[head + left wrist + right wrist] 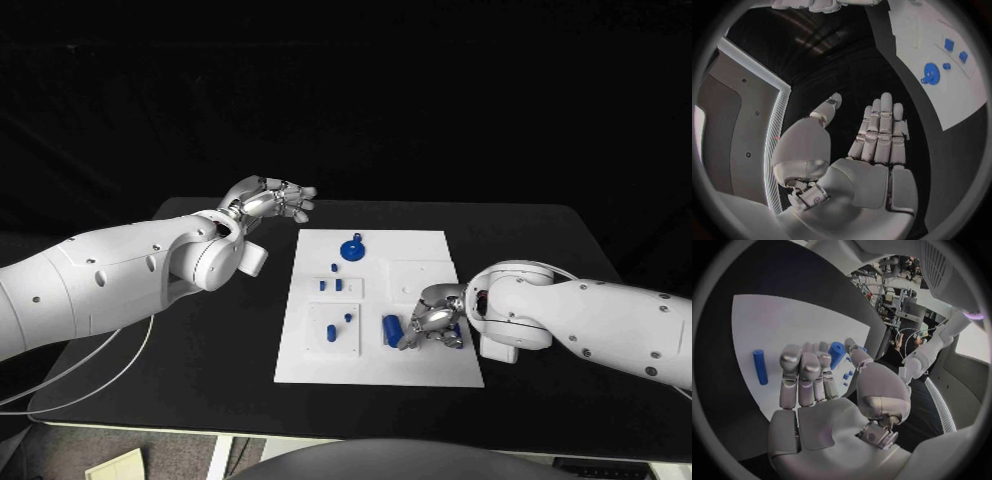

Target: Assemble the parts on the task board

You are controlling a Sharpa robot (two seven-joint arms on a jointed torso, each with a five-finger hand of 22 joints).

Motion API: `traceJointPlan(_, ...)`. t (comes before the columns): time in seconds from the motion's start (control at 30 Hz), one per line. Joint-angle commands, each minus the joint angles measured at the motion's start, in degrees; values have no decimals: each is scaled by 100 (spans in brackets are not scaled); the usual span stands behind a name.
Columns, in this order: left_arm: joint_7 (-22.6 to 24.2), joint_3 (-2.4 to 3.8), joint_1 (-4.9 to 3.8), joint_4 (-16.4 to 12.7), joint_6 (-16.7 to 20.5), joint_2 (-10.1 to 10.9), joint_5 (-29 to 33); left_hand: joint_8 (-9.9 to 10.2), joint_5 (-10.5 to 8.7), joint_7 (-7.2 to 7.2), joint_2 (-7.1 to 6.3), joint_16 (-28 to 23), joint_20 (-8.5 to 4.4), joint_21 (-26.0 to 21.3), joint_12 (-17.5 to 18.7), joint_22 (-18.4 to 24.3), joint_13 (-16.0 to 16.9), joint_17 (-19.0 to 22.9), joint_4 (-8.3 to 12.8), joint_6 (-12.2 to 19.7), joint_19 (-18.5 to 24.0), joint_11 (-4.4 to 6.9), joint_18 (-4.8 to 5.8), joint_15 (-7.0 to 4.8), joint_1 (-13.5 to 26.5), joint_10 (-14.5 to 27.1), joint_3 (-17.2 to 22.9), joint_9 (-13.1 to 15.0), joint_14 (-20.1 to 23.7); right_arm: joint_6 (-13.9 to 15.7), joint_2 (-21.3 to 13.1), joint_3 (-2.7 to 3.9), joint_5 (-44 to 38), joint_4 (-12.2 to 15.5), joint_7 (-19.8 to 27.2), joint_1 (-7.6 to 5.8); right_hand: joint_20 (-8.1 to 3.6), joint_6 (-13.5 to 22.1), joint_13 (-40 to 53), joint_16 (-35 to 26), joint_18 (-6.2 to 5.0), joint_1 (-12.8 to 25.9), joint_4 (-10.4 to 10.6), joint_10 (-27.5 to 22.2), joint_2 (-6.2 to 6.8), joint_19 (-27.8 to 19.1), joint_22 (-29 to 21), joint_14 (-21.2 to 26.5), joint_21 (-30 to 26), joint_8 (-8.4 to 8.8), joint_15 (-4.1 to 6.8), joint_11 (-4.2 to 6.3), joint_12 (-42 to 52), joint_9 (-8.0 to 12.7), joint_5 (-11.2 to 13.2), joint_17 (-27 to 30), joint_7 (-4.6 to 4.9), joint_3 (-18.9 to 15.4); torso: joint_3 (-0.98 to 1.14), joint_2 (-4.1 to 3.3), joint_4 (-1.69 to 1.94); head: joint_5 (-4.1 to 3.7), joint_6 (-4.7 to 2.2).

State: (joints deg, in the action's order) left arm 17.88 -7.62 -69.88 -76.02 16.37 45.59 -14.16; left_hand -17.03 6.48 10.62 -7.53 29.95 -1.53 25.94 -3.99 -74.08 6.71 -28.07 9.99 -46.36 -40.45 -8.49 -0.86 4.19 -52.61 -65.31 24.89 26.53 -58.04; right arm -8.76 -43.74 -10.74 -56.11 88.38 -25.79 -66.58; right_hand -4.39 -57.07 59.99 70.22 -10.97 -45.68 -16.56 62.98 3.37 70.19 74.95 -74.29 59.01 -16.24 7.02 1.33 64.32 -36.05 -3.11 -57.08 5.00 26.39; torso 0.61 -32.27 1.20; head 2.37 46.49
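The white task board point(433, 262) lies in the middle of the black table. On it are a round blue part with a knob point(353, 248) point(930, 72), several small blue pegs point(335, 285), and a blue cylinder point(392, 330) point(759, 366). My right hand point(434, 318) point(811, 375) hangs low over the board's near right area, fingers curled and together beside that cylinder. A second blue cylinder point(837, 354) point(451, 338) sits between its thumb and fingers; whether it is pinched is unclear. My left hand point(271, 200) point(876, 135) hovers off the board's far left corner, fingers close together, holding nothing.
Raised white square blocks point(421, 277) stand on the board, some with blue pieces in them. Bare black table point(216, 330) lies on both sides of the board. A white cable point(116, 350) runs over the table's left edge.
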Motion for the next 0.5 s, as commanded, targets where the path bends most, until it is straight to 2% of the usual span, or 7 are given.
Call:
traceJointPlan(0.03,26,5,-2,-10,-75,-8,40,-26,36,-1,63,-36,0,-33,-29,-6,-10,-10,12,47,-34,23,-26,-3,-5,20,0,-10,-35,-62,15,1,-130,-13,125,7,37,-65,-4,-39,-398,-9,75,40,-104,27,27,-33,-24,20,22,-13,-23,-5,30,-7,18,44,-3,-1,3,-5,5)
traceJointPlan(0.13,21,5,-2,-9,-82,-10,40,-26,37,-1,64,-36,0,-34,-29,-7,-10,-11,12,47,-35,23,-26,-3,-6,20,0,-10,-35,-58,37,1,-110,-38,79,8,77,-85,-12,-53,-390,221,334,53,-323,23,15,-35,-45,32,16,-16,-33,3,29,-4,20,72,-5,-3,6,-5,10)
traceJointPlan(0.2,17,5,-2,-6,-95,-13,41,-27,46,-1,93,-40,-1,-36,-30,-9,-10,-17,12,48,-39,23,-27,-4,-13,19,9,-10,-37,-54,54,1,-109,-50,70,8,83,-100,-14,-58,-381,304,530,59,-399,13,14,-37,-55,43,23,-8,-38,12,28,-5,12,200,-5,-3,7,1,16)
traceJointPlan(0.23,15,5,-2,-8,-105,-10,43,-27,54,0,116,-44,-1,-39,-30,-12,-10,-21,14,49,-42,23,-27,-4,-20,19,16,-11,-39,-61,62,1,-109,-57,68,8,82,-104,-15,-60,-390,300,582,62,-415,10,16,-37,-55,48,25,-6,-39,14,28,-5,10,268,-5,-3,8,2,17)
traceJointPlan(0.33,2,5,-2,-17,-119,-9,45,-27,70,1,140,-52,-1,-46,-29,-16,-11,-30,30,53,-43,23,-26,-4,-41,21,25,-13,-40,-80,93,1,-108,-86,74,8,99,-137,-10,-61,-403,235,857,79,-371,13,42,-45,-30,70,25,-5,-39,28,29,-15,9,790,-5,-3,8,2,21)
traceJointPlan(0.4,-1,5,-2,-18,-119,-11,45,-27,75,1,142,-55,-1,-49,-29,-18,-11,-33,38,54,-43,22,-26,-4,-48,22,27,-13,-40,-82,108,1,-101,-94,78,8,106,-146,-7,-60,-403,211,918,85,-362,19,52,-49,-17,76,23,-7,-36,30,29,-19,10,957,-5,-3,9,1,23)
traceJointPlan(0.5,-10,5,-2,-13,-121,-25,45,-29,110,3,165,-67,0,-58,-29,-28,-12,-49,75,56,-47,21,-24,-3,-87,22,37,-15,-43,-120,144,1,-72,-111,83,8,119,-171,-6,-64,-402,115,1084,99,-481,9,59,-50,-14,88,23,-5,-39,40,26,-23,8,1495,-6,-2,6,8,26)
